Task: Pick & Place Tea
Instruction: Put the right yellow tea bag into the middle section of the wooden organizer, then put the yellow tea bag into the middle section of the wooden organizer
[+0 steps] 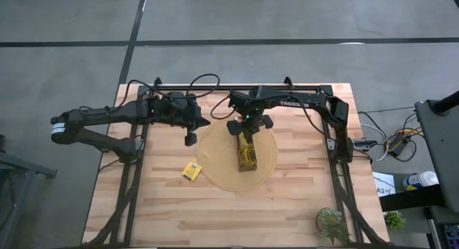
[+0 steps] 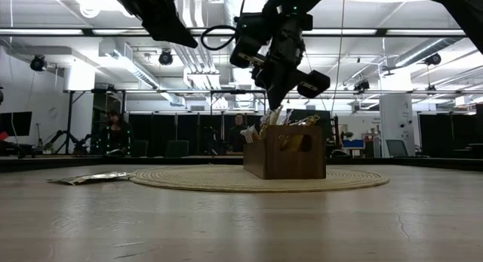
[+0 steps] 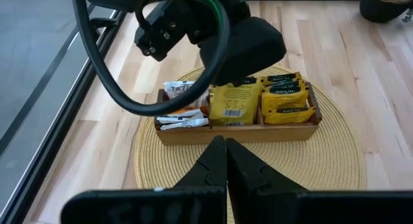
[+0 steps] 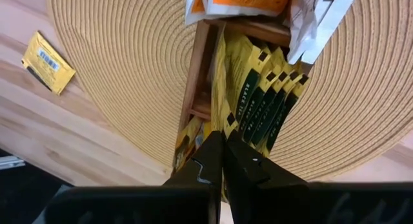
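Observation:
A long dark-brown tray stands on the round tan disc. Its compartments hold upright tea sachets: yellow ones, dark green with yellow and orange-and-white. One yellow sachet lies flat on the table, just off the disc's left edge. My right gripper is shut and slants down over the far part of the tray, close above the sachets. My left gripper is shut and empty, raised above the table by the disc's far left edge. My right gripper's shut fingertips stand right at the tops of the upright sachets in the tray, coming from above and slanting down. Whether they touch the sachets cannot be told. A yellow sachet shows edge-on at the fingertips.
A small potted plant stands at the table's near right corner. Cables and the arms' frame run along the far edge. Bare wood lies along the near side and to the left of the disc.

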Tool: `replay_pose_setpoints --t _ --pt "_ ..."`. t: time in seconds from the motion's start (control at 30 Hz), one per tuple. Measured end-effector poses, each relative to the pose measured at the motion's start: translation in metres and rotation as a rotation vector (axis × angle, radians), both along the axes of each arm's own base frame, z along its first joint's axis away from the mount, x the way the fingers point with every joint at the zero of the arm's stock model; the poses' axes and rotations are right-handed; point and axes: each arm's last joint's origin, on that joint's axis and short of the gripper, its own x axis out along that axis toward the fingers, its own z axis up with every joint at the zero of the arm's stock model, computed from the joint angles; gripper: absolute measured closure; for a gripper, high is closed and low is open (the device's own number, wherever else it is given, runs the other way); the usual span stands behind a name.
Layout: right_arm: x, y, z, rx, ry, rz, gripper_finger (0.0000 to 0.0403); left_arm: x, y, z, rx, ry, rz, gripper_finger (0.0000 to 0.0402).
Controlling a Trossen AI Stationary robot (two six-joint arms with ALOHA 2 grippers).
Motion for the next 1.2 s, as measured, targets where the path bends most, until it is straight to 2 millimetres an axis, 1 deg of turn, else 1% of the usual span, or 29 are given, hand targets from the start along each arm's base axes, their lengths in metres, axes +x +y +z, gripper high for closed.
replay_pose_setpoints --t 0.53,0.9,1.03,1.2 --pt "-0.003 0.002 -0.011 0.057 0.028 -0.005 0.0394 0.0 0.0 0.0 0.0 0.0 0.0 0.0402" --pt "-0.002 0.002 -0.011 0.05 0.004 0.013 0.0393 0.0 0.0 0.0 0.0 0.0 0.0 0.0402" --pt "-0.001 0.002 -0.011 0.056 -0.01 0.025 0.0375 0.0 0.0 0.0 0.0 0.0 0.0 0.0402" --pt "-0.001 0.002 -0.01 0.055 -0.013 0.029 0.0334 0.0 0.0 0.0 0.0 0.0 0.0 0.0402"
